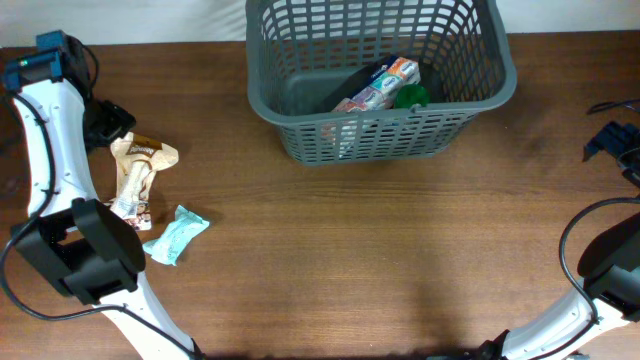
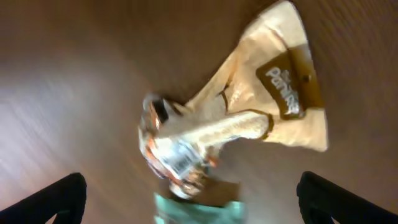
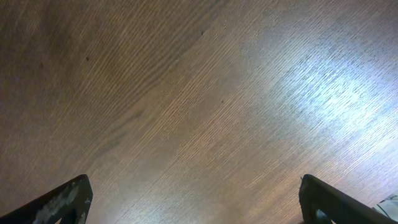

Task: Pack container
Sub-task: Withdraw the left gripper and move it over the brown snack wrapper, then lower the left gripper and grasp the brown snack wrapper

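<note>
The dark grey lattice basket [image 1: 400,135] stands at the back centre of the table. Inside it lie a colourful packet [image 1: 380,88], a dark item and something green [image 1: 411,97]. My left gripper [image 1: 108,122] is open and empty at the far left, above a tan snack pouch [image 1: 143,152]. In the left wrist view the gripper [image 2: 193,199] hangs over the tan pouch [image 2: 273,93] and a teal packet [image 2: 196,210]; this view is blurred. My right gripper [image 1: 610,140] is open and empty at the far right, over bare wood in its wrist view [image 3: 196,199].
The teal packet [image 1: 177,234] lies on the table's left side, in front of the tan pouch. The left arm's base sits at the front left, the right arm's at the front right with its cable loop.
</note>
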Robot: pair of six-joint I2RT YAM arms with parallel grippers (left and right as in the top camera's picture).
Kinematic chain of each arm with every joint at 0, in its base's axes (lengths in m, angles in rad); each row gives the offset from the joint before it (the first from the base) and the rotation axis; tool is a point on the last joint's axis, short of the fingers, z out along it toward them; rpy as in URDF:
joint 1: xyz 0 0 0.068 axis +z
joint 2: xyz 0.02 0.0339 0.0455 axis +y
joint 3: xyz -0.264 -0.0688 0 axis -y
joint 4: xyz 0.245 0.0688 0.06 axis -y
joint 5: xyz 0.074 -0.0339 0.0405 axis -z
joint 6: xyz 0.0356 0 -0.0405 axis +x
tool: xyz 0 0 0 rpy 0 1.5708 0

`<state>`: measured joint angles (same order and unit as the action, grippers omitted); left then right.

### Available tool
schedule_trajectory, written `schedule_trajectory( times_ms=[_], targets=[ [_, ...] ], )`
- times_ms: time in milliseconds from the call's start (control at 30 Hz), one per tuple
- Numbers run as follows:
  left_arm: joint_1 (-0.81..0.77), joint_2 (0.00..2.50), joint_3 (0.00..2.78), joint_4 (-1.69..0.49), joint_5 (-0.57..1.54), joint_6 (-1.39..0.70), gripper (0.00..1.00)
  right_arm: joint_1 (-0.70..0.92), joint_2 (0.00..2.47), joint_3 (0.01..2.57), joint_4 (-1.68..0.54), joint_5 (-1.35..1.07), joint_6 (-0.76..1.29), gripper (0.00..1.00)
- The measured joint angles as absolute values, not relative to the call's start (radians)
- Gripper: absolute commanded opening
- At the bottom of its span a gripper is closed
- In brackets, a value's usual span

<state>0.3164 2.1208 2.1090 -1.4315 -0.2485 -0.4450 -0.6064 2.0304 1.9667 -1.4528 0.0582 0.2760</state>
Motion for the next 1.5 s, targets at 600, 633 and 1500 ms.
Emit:
schedule_trajectory(
  times_ms=[600,633,1500],
  targets=[
    [0.316,2.121,1.836,-1.206,-0.099,0.234,1.00,-0.606,2.030,1.967,-1.453,0.058,0.276,0.99],
    [0.316,2.121,1.814,-1.193,-0.096,0.242,1.00,-0.606,2.030,1.967,-1.453,0.058,0.276,0.99],
    [0.455,2.121,1.613,-1.052,-0.054,0.270,0.99,-0.606,2.030,1.967,-1.453,0.058,0.276,0.99]
  ],
)
